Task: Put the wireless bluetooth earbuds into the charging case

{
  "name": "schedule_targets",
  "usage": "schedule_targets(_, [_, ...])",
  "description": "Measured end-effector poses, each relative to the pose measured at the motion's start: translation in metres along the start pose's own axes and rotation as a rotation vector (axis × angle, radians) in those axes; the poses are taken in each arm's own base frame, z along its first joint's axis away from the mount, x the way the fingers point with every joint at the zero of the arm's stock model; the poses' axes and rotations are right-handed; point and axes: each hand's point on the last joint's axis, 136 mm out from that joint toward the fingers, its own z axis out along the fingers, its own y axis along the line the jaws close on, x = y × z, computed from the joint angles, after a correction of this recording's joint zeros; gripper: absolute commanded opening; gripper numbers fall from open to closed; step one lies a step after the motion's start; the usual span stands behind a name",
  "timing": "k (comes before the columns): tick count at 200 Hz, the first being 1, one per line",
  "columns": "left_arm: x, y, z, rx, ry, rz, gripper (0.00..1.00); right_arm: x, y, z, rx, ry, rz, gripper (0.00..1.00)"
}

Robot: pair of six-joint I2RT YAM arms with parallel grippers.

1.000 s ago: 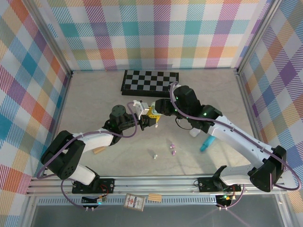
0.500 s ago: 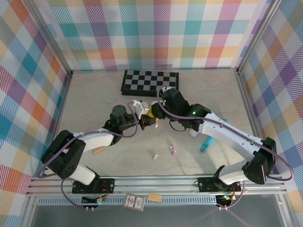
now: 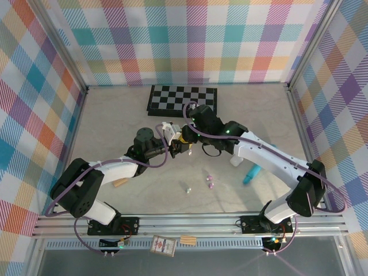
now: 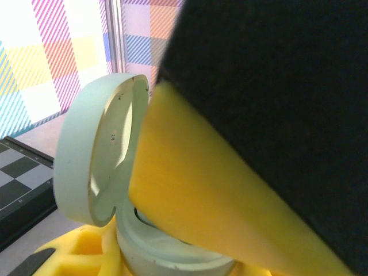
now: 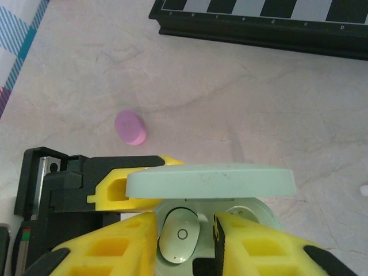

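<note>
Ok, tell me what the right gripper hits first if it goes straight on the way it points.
Probably the earbud, seen between the right gripper fingertips, in or just over the open case. Depth is unclear, so I can't tell whether it already touches.

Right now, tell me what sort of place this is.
Probably a robot test cell, not a home: plaid backdrop walls, aluminium framing, and a tabletop with props such as a chessboard.
</note>
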Motion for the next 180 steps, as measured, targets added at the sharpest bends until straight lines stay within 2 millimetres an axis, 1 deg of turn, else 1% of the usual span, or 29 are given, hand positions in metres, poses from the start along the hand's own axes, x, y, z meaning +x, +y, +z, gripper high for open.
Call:
schedule_targets(39, [0.005, 0.0, 0.0, 0.001, 0.021, -0.011, 0.29, 0.005, -0.002, 0.004, 0.015, 0.029, -0.004, 0.31])
schedule_targets(75, [0.008, 0.0, 0.0, 0.0, 0.031, -0.017, 0.29, 0.007, -0.002, 0.007, 0.025, 0.054, -0.008, 0.22])
schedule_targets(96, [0.008, 0.001, -0.001, -0.007, 0.036, -0.016, 0.29, 0.006, 0.0, 0.008, 0.025, 0.067, -0.008, 0.2])
schedule_targets(180, [0.01, 0.002, -0.001, -0.014, 0.041, 0.002, 0.29, 0.005, 0.0, 0.006, 0.026, 0.064, -0.008, 0.19])
